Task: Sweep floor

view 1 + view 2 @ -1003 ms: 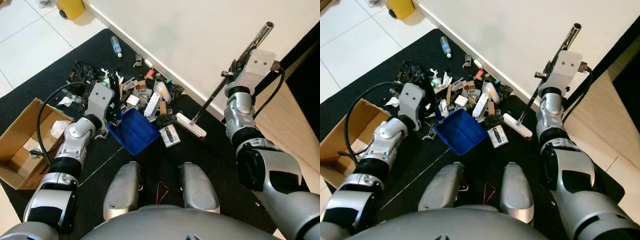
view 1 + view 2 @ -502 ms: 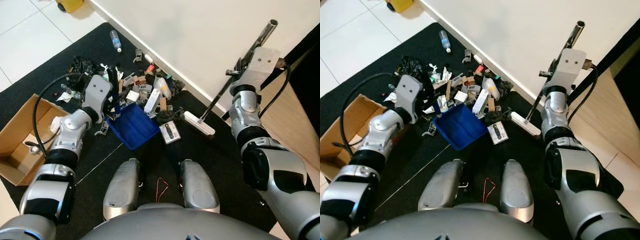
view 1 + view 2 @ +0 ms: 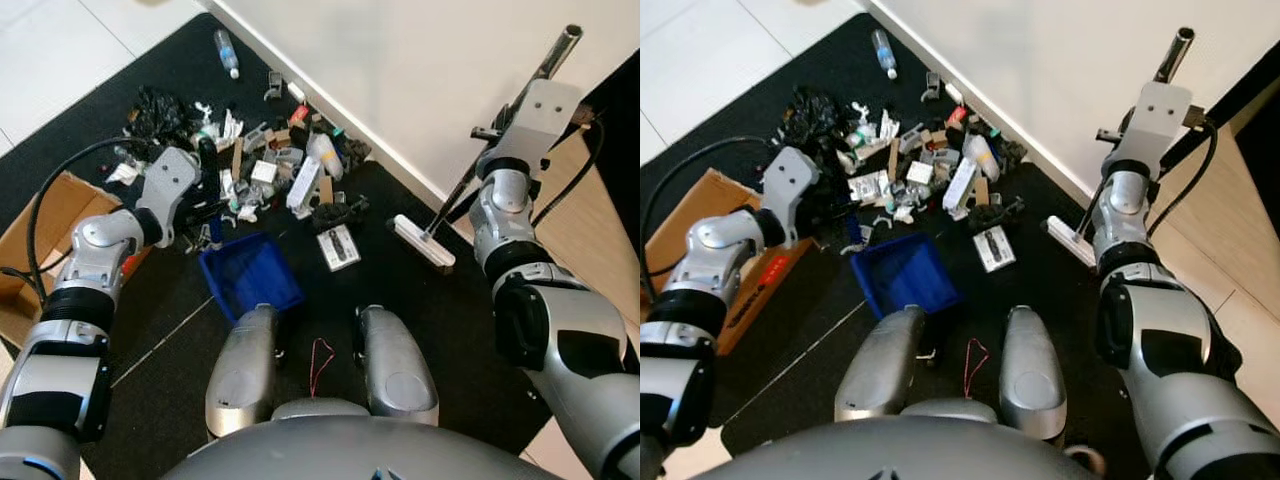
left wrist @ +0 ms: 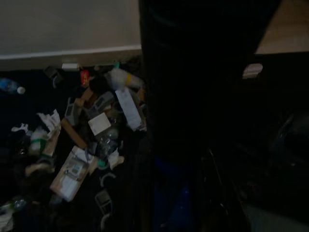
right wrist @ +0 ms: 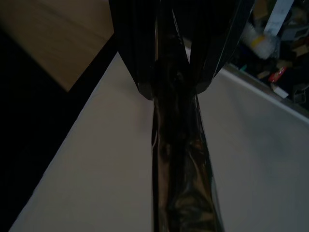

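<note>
Nearest you, the blue dustpan (image 3: 248,287) lies on the black mat (image 3: 420,330) just ahead of your knees. Your left gripper (image 3: 205,215), arm bent and reaching forward, sits beside the litter pile (image 3: 275,175); its fingers are closed on the blue dustpan's handle. Your right gripper (image 5: 176,58), raised near the wall, pinches the broom handle (image 3: 545,60); the broom head (image 3: 423,243) rests at the mat's far edge.

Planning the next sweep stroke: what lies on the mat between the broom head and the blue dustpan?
In the left eye view, a small white-and-black device lies on the black mat between the broom head and the blue dustpan; otherwise the mat is bare there.
</note>
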`<state>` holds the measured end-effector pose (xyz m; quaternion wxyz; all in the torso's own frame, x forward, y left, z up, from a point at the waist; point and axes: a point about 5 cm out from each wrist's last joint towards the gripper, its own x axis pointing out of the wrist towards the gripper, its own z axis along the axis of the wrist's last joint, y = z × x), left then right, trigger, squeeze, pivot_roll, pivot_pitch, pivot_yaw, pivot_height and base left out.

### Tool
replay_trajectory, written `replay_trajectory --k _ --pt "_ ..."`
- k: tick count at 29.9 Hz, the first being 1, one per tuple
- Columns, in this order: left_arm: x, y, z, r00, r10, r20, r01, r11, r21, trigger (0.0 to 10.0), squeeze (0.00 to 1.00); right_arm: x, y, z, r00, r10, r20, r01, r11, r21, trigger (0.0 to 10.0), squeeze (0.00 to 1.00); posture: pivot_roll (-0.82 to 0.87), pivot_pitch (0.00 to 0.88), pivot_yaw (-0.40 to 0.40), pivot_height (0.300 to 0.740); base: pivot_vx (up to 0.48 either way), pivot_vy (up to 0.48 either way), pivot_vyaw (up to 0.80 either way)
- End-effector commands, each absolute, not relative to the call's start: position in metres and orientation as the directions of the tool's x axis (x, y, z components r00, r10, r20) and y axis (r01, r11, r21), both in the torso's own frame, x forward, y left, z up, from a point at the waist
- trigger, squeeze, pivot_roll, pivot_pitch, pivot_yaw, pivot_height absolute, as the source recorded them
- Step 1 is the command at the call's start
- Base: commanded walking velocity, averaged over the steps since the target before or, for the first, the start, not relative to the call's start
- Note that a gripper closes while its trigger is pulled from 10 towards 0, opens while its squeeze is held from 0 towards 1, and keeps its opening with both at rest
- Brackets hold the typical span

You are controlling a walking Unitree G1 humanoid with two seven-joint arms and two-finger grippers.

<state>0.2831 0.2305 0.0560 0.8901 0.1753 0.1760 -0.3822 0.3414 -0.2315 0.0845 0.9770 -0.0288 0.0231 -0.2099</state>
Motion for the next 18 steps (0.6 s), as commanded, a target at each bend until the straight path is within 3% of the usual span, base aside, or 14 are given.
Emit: replay_trajectory --k 1,8,16,18 --pt "0.283 0.232 0.057 0.646 -0.617 -0.450 0.748 0.629 0.211 10.0 0.00 0.344 -0.233 0.088 0.900 -0.434 -0.038 0.432 0.901 -0.045 10.0 0.00 0.20 0.188 0.023 0.740 0.000 0.000 0.00" --pt "0.299 0.201 0.053 0.677 -0.625 -0.390 0.724 0.659 0.203 10.0 0.00 0.352 -0.232 0.098 0.874 -0.483 -0.051 0.485 0.875 0.013 10.0 0.00 0.20 0.233 0.018 0.740 0.000 0.000 0.00" --pt "0.313 0.183 0.059 0.688 -0.630 -0.360 0.714 0.677 0.178 10.0 0.00 0.353 -0.233 0.097 0.850 -0.519 -0.088 0.525 0.847 0.084 10.0 0.00 0.20 0.242 0.027 0.740 0.000 0.000 0.00" --pt "0.322 0.169 0.069 0.681 -0.664 -0.309 0.727 0.664 0.176 10.0 0.00 0.352 -0.237 0.098 0.827 -0.553 -0.104 0.562 0.816 0.133 10.0 0.00 0.19 0.231 0.032 0.740 0.000 0.000 0.00"
